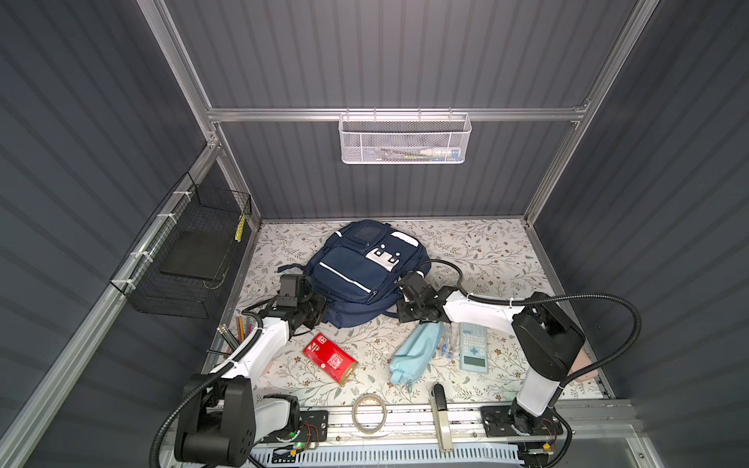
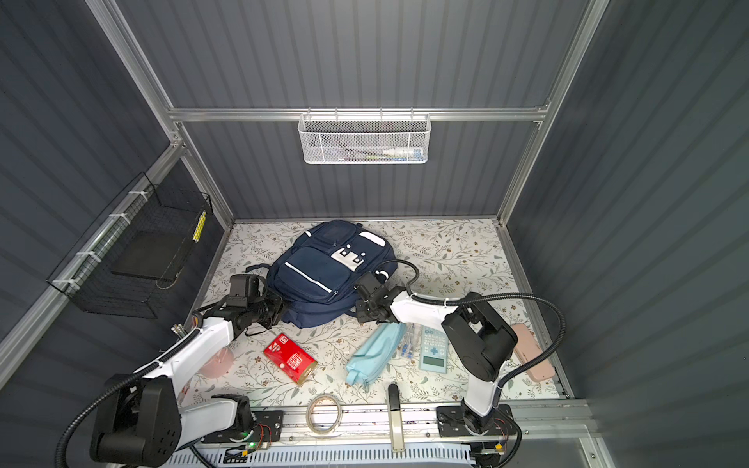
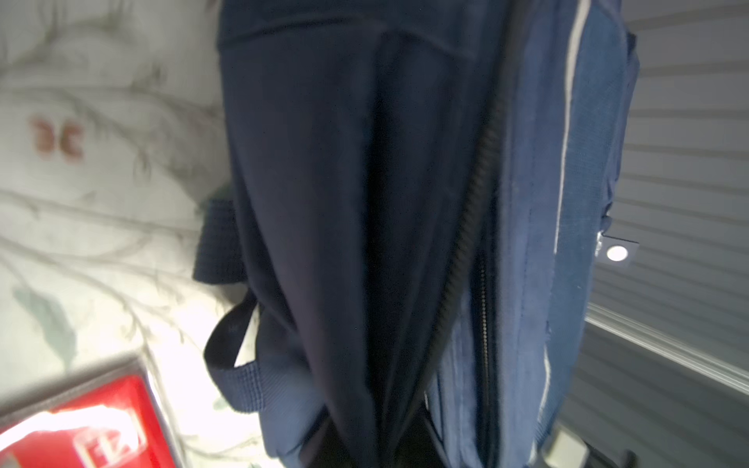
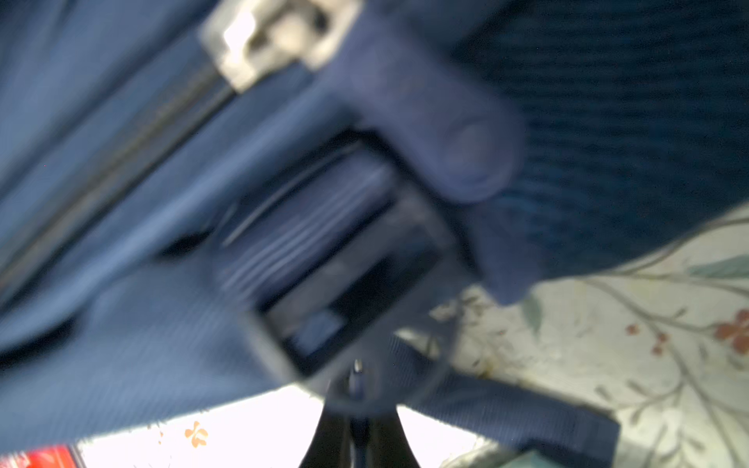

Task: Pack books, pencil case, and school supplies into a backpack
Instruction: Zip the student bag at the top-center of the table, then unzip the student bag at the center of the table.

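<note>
Tape roll (image 1: pixel 369 413) is sitting nearest; pencil case (image 1: pixel 415 352), calculator (image 1: pixel 473 346) and red pack (image 1: pixel 330 358) are waiting outside the backpack (image 1: pixel 356 275). The right end effector (image 4: pixel 356 421) is clenching; the left end effector (image 1: pixel 318 312), can't tell.

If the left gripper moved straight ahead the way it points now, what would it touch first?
The backpack, most likely its dark side panel beside the zip. The left gripper points straight at it in a top view, and that fabric fills the left wrist view. Depth is unclear.
</note>
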Controlling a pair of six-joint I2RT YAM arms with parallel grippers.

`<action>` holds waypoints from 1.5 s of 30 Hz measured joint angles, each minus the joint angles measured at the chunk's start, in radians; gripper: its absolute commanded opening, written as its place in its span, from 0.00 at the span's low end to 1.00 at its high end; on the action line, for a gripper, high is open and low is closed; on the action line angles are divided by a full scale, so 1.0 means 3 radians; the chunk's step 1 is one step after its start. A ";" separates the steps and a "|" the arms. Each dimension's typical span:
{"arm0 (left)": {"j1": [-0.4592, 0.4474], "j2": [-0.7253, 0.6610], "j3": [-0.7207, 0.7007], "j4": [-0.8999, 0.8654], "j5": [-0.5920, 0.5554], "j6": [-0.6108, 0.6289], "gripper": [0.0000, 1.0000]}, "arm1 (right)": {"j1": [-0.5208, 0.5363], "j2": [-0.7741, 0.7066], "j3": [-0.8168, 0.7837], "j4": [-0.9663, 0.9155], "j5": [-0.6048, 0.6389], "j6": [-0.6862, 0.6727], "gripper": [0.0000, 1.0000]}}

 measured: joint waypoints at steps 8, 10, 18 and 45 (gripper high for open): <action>0.0197 0.0238 0.0468 0.0057 -0.0242 0.0326 1.00 | 0.0251 0.0011 0.0196 -0.0055 -0.0137 -0.0032 0.48; 0.0229 0.0182 0.0486 0.0041 -0.0292 0.0347 1.00 | 0.0259 -0.0022 0.0183 -0.0029 -0.0245 -0.0070 0.56; 0.0242 -0.0340 0.0440 0.0033 -0.0141 0.0454 1.00 | -0.0017 -0.1200 -0.0310 0.0083 -0.0464 -0.0126 0.99; -0.2019 0.1158 0.0759 0.0952 -0.0790 -0.0322 0.62 | -0.1090 -0.0416 0.0282 0.0289 -0.0835 0.0741 0.85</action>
